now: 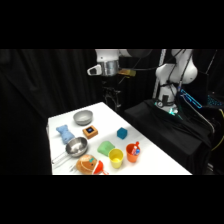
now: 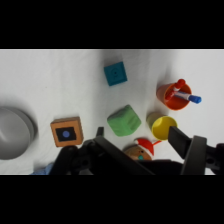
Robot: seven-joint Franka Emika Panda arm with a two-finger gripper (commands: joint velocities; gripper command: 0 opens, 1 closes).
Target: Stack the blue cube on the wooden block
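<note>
The blue cube (image 1: 122, 133) (image 2: 115, 73) sits alone on the white table (image 1: 150, 150), toward its right side. The wooden block (image 1: 90, 132) (image 2: 67, 131), orange-brown with a dark blue square on top, lies flat to the cube's left, a clear gap between them. My gripper (image 1: 112, 100) (image 2: 140, 142) hangs high above the table's far edge, well off both objects. It is open, its fingers (image 2: 181, 141) spread wide with nothing held.
Near the block are a grey bowl (image 1: 83, 117) (image 2: 12, 132), a light blue plush toy (image 1: 64, 133) and a metal pan (image 1: 76, 146). In front lie a green soft shape (image 1: 105, 148) (image 2: 123, 121), a yellow cup (image 1: 116, 158), an orange cup (image 1: 133, 152) and an orange toy (image 1: 89, 164).
</note>
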